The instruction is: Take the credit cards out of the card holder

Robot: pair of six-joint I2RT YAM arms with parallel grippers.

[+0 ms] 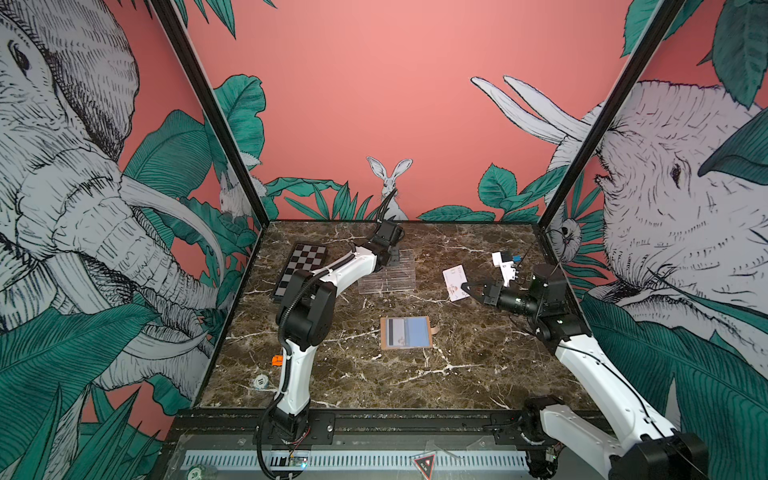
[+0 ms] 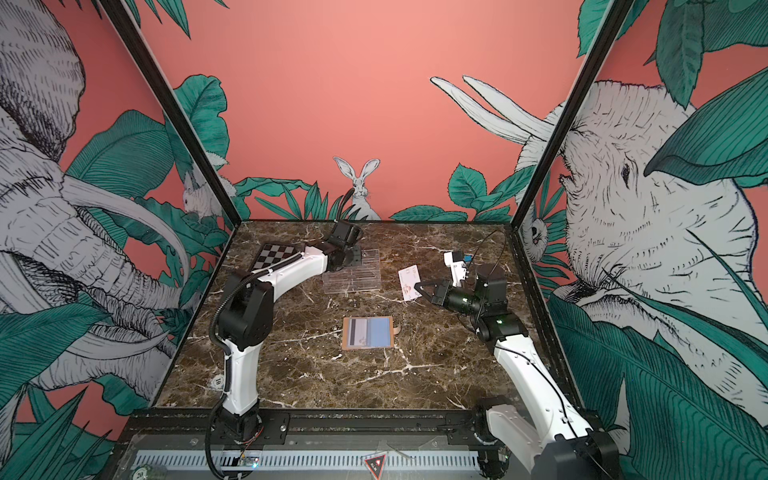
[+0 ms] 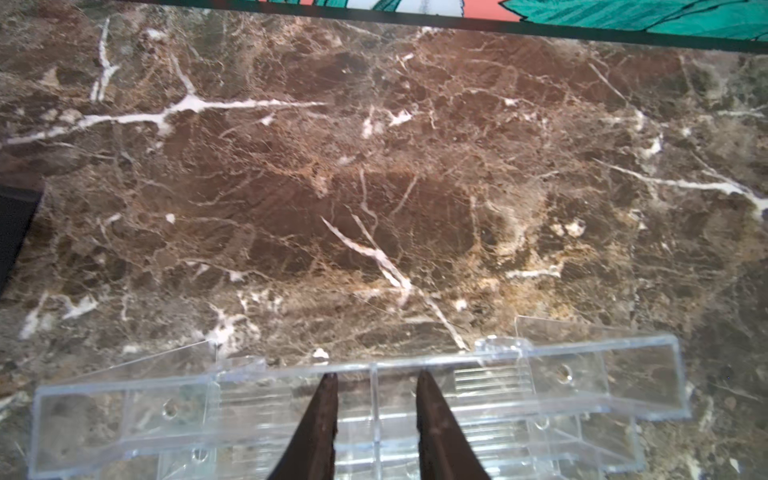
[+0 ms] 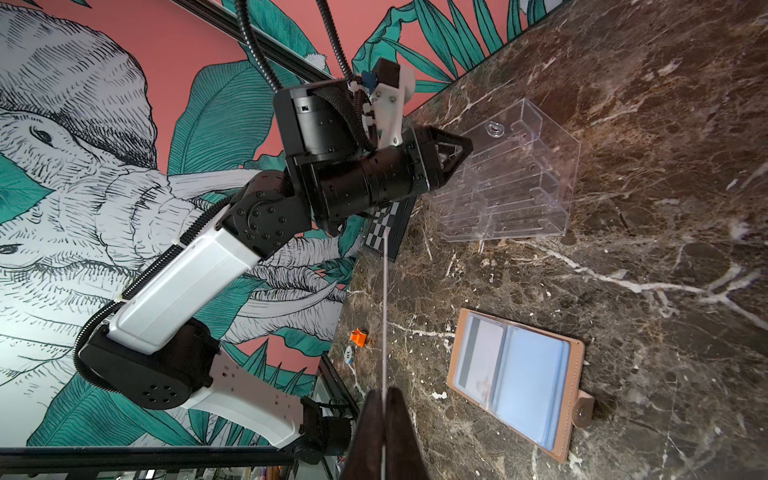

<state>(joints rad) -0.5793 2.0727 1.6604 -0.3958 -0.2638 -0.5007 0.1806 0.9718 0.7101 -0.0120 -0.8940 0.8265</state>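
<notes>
The tan card holder [image 1: 430, 332] [image 2: 347, 347] [image 4: 575, 353] lies open flat in the middle of the marble table. Its clear sleeves show a grey-striped card [image 1: 395, 331] and an empty pale blue pocket [image 1: 417, 331]. My right gripper [image 1: 464, 286] [image 2: 419, 286] [image 4: 384, 390] hovers to the back right of the holder. It is shut on a whitish credit card [image 1: 454, 279] [image 2: 408, 279], which the right wrist view shows edge-on as a thin line [image 4: 385, 311]. My left gripper [image 1: 394, 259] [image 3: 376, 374] is over the clear rack at the back, jaws a little apart and holding it.
A clear acrylic tiered rack [image 1: 388, 278] [image 3: 623, 374] [image 4: 519, 178] stands at the back centre. Left of it lies a black-and-white chequered board [image 1: 301, 266]. A small orange piece [image 1: 276, 360] and a round white disc [image 1: 261, 380] sit near the left edge. Patterned walls enclose three sides.
</notes>
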